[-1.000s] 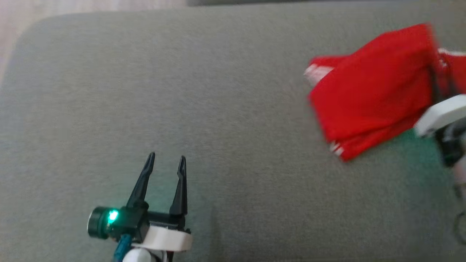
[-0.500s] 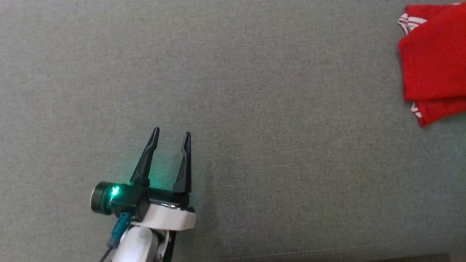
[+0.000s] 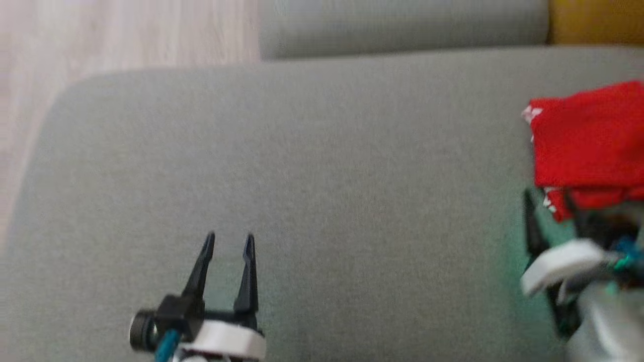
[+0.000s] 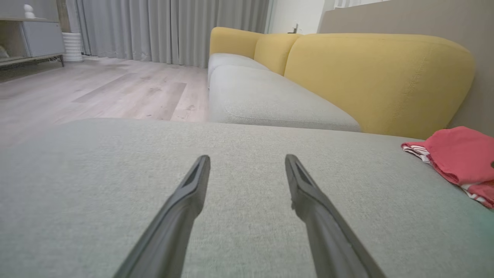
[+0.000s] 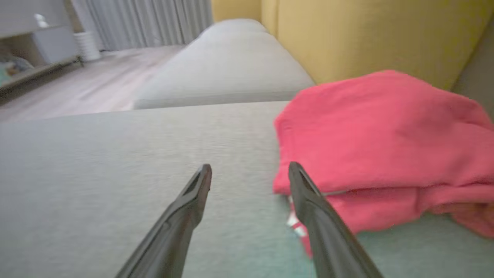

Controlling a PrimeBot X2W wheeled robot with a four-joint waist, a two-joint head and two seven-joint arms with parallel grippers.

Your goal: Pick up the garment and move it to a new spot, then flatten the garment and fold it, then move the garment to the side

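1. Seat cushion: a wide grey fabric cushion of a sofa carries everything here. A second grey cushion adjoins it on the far side. Yellow backrests run along the robot's right. Pale wood floor lies beyond the cushion's rounded far-left corner.

2. Garment: red fabric with white striped trim, folded into a compact stack of layers. It lies on the seat cushion at the far right, near the yellow backrest. The layers lie roughly flat, with the trim showing at the left edge and the near-left corner.

3. Right pincer: at the garment's near-left corner. The jaws stand fully open, with bare cushion and the garment's left edge showing between them. In the right wrist view, one finger crosses in front of the garment's corner. Contact with the fabric cannot be determined.

4. Left pincer: over the bare cushion, well apart from the garment. The jaws stand fully open and empty, and the fingers point toward the cushion's far edge.
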